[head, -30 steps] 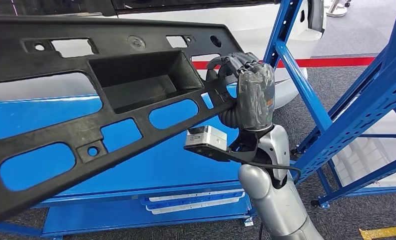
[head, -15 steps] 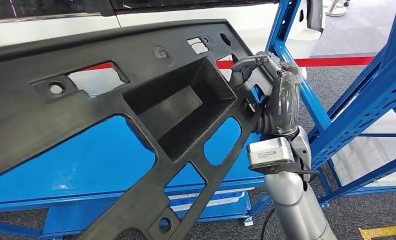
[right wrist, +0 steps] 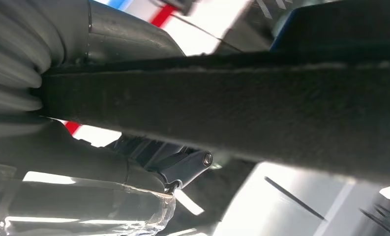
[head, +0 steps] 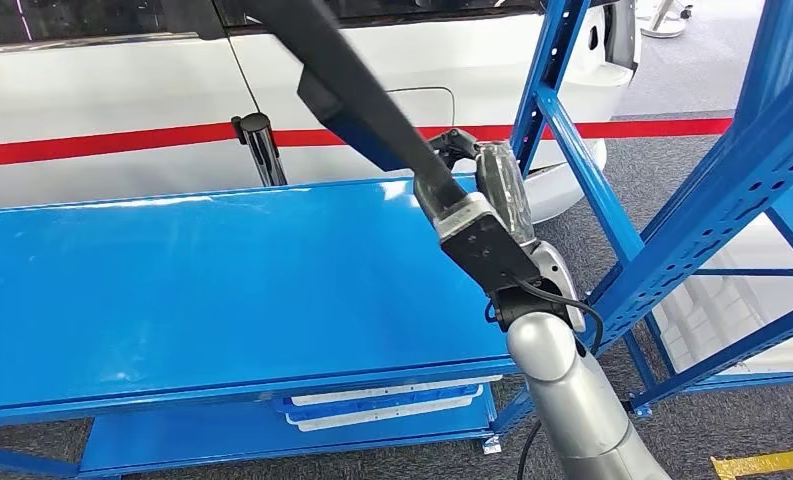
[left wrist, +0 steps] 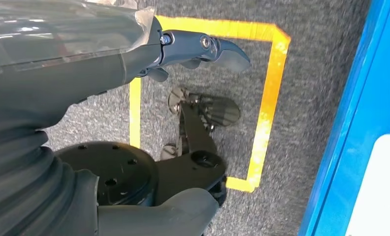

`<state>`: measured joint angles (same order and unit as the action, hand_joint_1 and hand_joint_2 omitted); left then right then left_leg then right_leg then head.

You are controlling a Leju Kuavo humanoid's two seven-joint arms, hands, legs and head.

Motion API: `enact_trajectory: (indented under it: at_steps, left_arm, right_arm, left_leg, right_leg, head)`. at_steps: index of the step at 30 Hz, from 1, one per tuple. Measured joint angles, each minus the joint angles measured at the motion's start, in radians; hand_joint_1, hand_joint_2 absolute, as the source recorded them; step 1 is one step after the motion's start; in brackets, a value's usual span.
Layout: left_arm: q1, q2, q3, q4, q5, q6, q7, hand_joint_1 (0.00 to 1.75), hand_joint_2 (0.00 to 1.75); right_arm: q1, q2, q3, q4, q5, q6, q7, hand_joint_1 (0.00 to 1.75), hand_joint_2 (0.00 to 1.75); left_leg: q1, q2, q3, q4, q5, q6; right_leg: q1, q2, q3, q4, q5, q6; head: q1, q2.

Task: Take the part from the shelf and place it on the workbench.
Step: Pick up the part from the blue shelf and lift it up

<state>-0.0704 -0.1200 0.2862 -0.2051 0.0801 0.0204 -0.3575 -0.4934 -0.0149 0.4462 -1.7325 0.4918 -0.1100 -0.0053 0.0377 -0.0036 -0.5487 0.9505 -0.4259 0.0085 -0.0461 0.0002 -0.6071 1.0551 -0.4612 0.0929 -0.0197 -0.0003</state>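
Above the blue workbench, the black plastic panel has swung from lying flat across the view to edge-on, baring the whole top, so I judge it mid-carry, not yet set down. The right hand grips its end; the left hand hangs over the floor, holding nothing, fingers seemingly apart
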Motion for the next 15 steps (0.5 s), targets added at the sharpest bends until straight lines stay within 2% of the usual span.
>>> enact_trajectory:
  at_steps: [1, 2, 4, 5, 6, 8, 10, 11, 12, 13, 15]
  left_arm:
    - [0.000, 0.001, 0.000, 0.000, -0.003, 0.001, 0.003, 0.00, 1.75]
    - [-0.001, 0.002, 0.001, 0.000, -0.005, 0.001, 0.006, 0.00, 1.75]
    - [0.000, 0.002, 0.003, 0.000, -0.008, 0.002, 0.012, 0.00, 1.75]
    - [0.000, 0.002, 0.004, 0.000, -0.008, 0.002, 0.014, 0.00, 1.75]
    - [0.001, 0.001, 0.004, 0.000, -0.008, 0.002, 0.016, 0.00, 1.75]
    - [0.001, 0.001, 0.005, 0.000, -0.008, 0.001, 0.017, 0.00, 1.75]
    - [0.002, 0.001, 0.008, 0.000, -0.008, 0.001, 0.018, 0.00, 1.75]
    - [0.003, 0.001, 0.010, 0.000, -0.008, 0.001, 0.018, 0.00, 1.75]
    - [0.004, 0.001, 0.012, 0.000, -0.009, 0.000, 0.019, 0.00, 1.75]
    - [0.005, 0.001, 0.014, 0.000, -0.009, 0.000, 0.019, 0.00, 1.75]
    - [0.004, 0.002, 0.017, 0.000, -0.009, -0.001, 0.020, 0.00, 1.75]
  right_arm:
    - [-0.007, 0.004, 0.006, 0.020, 0.018, 0.010, 0.017, 1.75, 1.75]
    - [-0.012, 0.010, 0.013, 0.045, 0.039, 0.018, 0.032, 1.75, 1.75]
    - [-0.019, 0.025, 0.028, 0.095, 0.074, 0.027, 0.056, 1.75, 1.75]
    - [-0.023, 0.034, 0.035, 0.120, 0.090, 0.029, 0.066, 1.75, 1.75]
    - [-0.027, 0.044, 0.041, 0.145, 0.104, 0.030, 0.074, 1.75, 1.75]
    - [-0.038, 0.061, 0.049, 0.189, 0.126, 0.030, 0.088, 1.75, 1.75]
    - [-0.046, 0.075, 0.055, 0.229, 0.142, 0.030, 0.097, 1.75, 1.75]
    - [-0.047, 0.080, 0.057, 0.247, 0.149, 0.030, 0.099, 1.75, 1.75]
    - [-0.047, 0.085, 0.058, 0.265, 0.155, 0.030, 0.101, 1.75, 1.75]
    - [-0.048, 0.089, 0.059, 0.280, 0.161, 0.030, 0.102, 1.75, 1.75]
    - [-0.053, 0.097, 0.059, 0.303, 0.169, 0.030, 0.102, 1.75, 1.75]
  left_leg:
    - [0.000, 0.000, -0.009, 0.017, -0.008, -0.011]
    - [-0.001, -0.001, -0.016, 0.030, -0.013, -0.020]
    - [0.001, -0.001, -0.025, 0.040, -0.013, -0.029]
    - [0.005, -0.001, -0.028, 0.044, -0.017, -0.031]
    - [0.008, 0.000, -0.037, 0.062, -0.032, -0.033]
    - [0.009, 0.001, -0.075, 0.149, -0.096, -0.035]
    - [0.005, 0.001, -0.132, 0.282, -0.167, -0.032]
    - [0.003, 0.001, -0.151, 0.331, -0.187, -0.028]
    - [0.000, 0.001, -0.150, 0.343, -0.188, -0.021]
    - [-0.005, 0.001, -0.129, 0.316, -0.173, -0.011]
    - [-0.019, 0.001, -0.041, 0.179, -0.125, 0.016]
  right_leg:
    - [-0.002, 0.002, 0.019, -0.035, 0.010, -0.004]
    - [-0.002, 0.005, 0.023, -0.045, 0.011, -0.014]
    - [0.002, 0.010, 0.012, -0.029, 0.012, -0.039]
    - [0.003, 0.010, 0.007, -0.026, 0.015, -0.048]
    - [0.005, 0.010, 0.003, -0.024, 0.018, -0.056]
    - [0.009, 0.010, -0.008, -0.025, 0.026, -0.070]
    - [0.019, 0.008, -0.021, -0.024, 0.034, -0.081]
    - [0.025, 0.008, -0.028, -0.024, 0.038, -0.087]
    - [0.030, 0.008, -0.034, -0.024, 0.043, -0.092]
    - [0.036, 0.007, -0.040, -0.024, 0.048, -0.096]
    - [0.042, 0.007, -0.047, -0.025, 0.058, -0.098]
  head:
    - [0.000, 0.000]
    - [-0.001, 0.000]
    - [-0.004, 0.000]
    - [-0.006, 0.000]
    - [-0.006, 0.000]
    - [-0.007, 0.000]
    - [-0.007, 0.000]
    - [-0.007, 0.000]
    - [-0.006, 0.000]
    - [-0.006, 0.000]
    - [-0.006, 0.000]
